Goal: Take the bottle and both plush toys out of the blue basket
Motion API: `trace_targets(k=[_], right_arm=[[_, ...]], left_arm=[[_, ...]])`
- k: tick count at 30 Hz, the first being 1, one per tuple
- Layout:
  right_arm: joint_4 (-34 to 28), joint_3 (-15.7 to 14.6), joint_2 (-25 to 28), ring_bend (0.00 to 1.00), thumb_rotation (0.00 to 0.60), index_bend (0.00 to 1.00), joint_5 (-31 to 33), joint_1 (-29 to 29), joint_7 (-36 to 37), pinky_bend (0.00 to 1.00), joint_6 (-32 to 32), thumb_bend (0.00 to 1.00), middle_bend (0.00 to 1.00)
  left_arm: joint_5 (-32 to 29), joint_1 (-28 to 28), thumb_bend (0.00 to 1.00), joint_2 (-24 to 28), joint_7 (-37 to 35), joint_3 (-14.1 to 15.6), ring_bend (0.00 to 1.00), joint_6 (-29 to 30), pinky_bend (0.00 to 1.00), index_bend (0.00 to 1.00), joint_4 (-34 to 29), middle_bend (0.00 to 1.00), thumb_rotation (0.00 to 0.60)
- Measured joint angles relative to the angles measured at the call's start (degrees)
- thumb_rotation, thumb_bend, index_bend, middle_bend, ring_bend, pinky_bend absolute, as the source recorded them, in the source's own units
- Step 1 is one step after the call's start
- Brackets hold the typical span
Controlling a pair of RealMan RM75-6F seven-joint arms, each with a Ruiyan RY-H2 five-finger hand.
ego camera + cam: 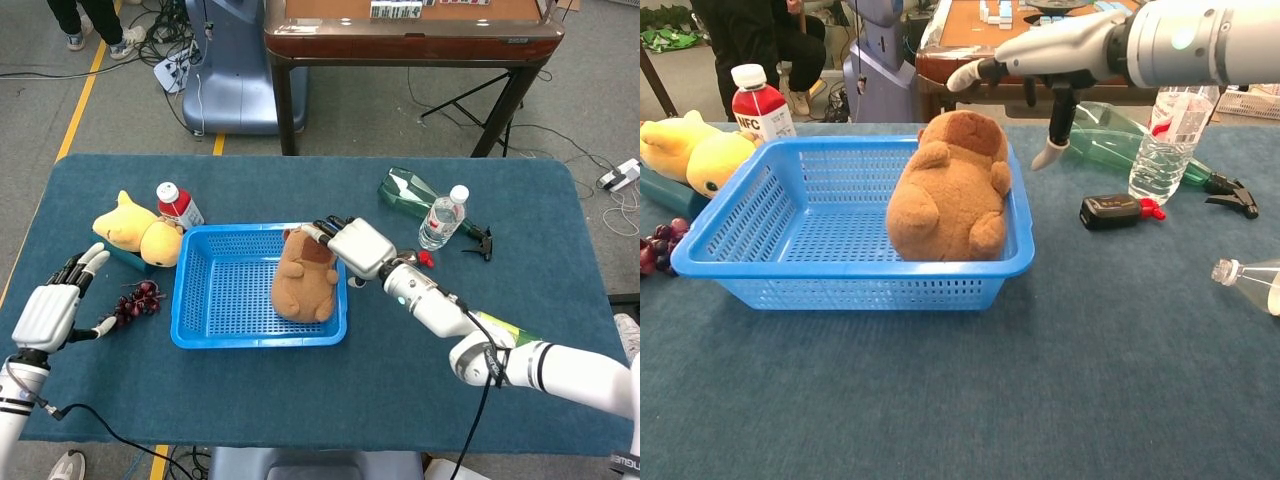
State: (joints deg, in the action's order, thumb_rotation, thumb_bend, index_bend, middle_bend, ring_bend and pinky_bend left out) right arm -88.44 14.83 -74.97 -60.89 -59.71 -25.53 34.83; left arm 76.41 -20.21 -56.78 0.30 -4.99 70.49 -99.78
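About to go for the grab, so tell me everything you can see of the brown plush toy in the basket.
The brown plush toy is a soft, fuzzy tan animal with a darker brown head, rounded body and stubby paws. It sits inside the blue basket, against its right wall, head toward the far rim. The right hand hovers open just above its head; in the chest view the fingers hang clear, not touching.

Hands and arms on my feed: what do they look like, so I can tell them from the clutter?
Both are silver-white. The right hand has a glossy pale shell, dark fingers with light tips and a jointed white forearm with dark rings. The left hand has the same pale shell and dark fingers; a black cable trails from its wrist across the blue tablecloth.
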Motion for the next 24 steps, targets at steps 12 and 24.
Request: trace_targets(k=[12,24], right_arm=[[7.1,-2.1,-4.9,0.09,0.600,0.00,4.8,-5.5,-1.8,0.29,-0.3,0.05,0.08],[12.1,-4.9,-10.1,0.09,0.600,0.01,10.8,-12.4,-7.5,0.29,-1.6,0.07,0.12]], left_arm=[[0.7,4.5,0.26,1.1,0.2,1.9,0.00,4.0,0.15,0.00,-1.2,0.02,0.600],[0.8,5.4,0.26,1.3,-1.1,1.9,0.00,3.7,0.15,0.00,-1.0,0.01,0.600]])
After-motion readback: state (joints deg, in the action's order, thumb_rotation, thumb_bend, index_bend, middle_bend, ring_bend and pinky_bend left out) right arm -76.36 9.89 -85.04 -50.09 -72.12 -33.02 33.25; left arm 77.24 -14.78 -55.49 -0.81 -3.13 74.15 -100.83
